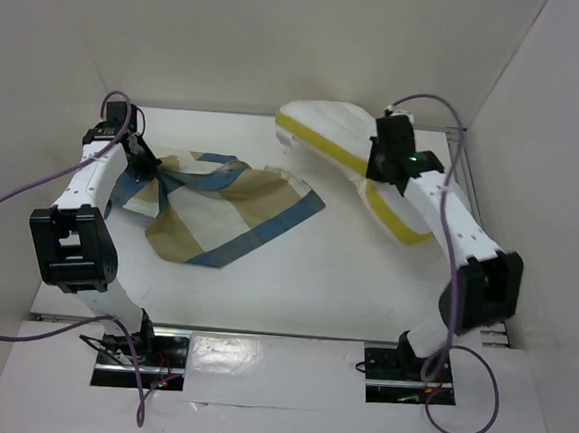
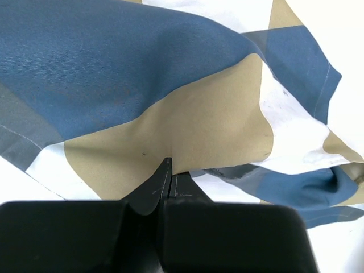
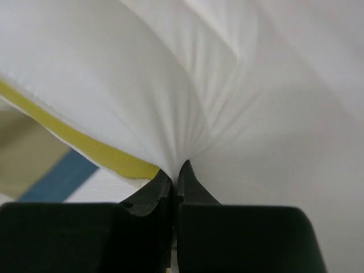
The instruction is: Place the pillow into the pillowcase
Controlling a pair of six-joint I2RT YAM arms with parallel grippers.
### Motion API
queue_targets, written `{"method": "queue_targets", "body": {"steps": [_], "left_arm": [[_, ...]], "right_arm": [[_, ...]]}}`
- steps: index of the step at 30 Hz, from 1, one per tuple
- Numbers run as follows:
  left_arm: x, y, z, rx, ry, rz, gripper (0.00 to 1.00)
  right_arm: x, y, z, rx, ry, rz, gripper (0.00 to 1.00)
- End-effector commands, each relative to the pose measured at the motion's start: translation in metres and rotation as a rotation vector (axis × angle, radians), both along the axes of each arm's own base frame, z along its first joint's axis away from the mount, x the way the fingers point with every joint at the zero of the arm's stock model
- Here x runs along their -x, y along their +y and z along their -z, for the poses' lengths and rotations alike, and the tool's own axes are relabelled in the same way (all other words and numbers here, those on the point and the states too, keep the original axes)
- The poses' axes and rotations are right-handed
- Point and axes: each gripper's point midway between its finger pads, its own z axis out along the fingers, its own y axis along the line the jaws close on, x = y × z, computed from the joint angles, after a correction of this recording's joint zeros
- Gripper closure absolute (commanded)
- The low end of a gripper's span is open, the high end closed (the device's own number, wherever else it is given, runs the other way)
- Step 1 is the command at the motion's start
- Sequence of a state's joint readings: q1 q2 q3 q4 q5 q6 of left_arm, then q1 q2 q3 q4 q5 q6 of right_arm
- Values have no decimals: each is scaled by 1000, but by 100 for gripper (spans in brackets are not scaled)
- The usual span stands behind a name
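Observation:
The pillowcase (image 1: 225,209), a crumpled cloth of blue, tan and cream blocks, lies left of centre on the table. My left gripper (image 1: 145,165) is shut on its left edge; in the left wrist view the jaws pinch a tan fold of the pillowcase (image 2: 199,119), with my left gripper (image 2: 169,170) closed tight. The white pillow (image 1: 341,132) with yellow piping is lifted and bent at the back right. My right gripper (image 1: 376,165) is shut on it; in the right wrist view the pillow (image 3: 187,85) puckers into my right gripper (image 3: 176,173).
White walls box in the table (image 1: 325,279) on the left, back and right. The right wall stands close to the right arm. A purple cable (image 1: 455,149) loops above the right wrist.

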State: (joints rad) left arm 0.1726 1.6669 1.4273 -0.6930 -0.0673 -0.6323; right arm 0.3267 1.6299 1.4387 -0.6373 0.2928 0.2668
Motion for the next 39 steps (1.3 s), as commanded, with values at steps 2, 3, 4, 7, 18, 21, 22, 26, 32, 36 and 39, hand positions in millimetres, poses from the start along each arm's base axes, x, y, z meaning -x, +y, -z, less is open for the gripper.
{"method": "queue_targets", "body": {"steps": [2,3,4,7,18,21,22,26,32,36,39], "left_arm": [[-9,-7,-10,36,-29,30,100],[-9,-10,-10,36,-29,40,100],[-10,-10,-6,38,-19,39,100],[-15,-16,-8,40,-26,64,100],[-64,-42,-47,92,-101,231,8],[-64,-56,-71,117,-175,292,4],[-63,-65,-74,116,-187,324,7],[-61,-119,-80,161,-212,499,17],[-39,-223,-36,189,-80,734,19],[-31,-240,3,166,24,757,12],[-30,-244,22,170,67,763,11]], "right_arm": [[12,40,-149,-226,-413,-219,100],[27,50,-143,-222,-380,-274,100],[36,57,-138,-211,-360,-319,100],[80,83,-106,-203,-267,-430,100],[158,83,-16,-155,25,-411,41],[150,87,-25,-132,25,-400,9],[148,90,-27,-141,25,-407,7],[136,107,-28,-135,34,-436,2],[123,106,-7,-40,98,-335,0],[129,98,6,-27,142,-318,0],[133,92,14,-21,169,-297,0]]}}
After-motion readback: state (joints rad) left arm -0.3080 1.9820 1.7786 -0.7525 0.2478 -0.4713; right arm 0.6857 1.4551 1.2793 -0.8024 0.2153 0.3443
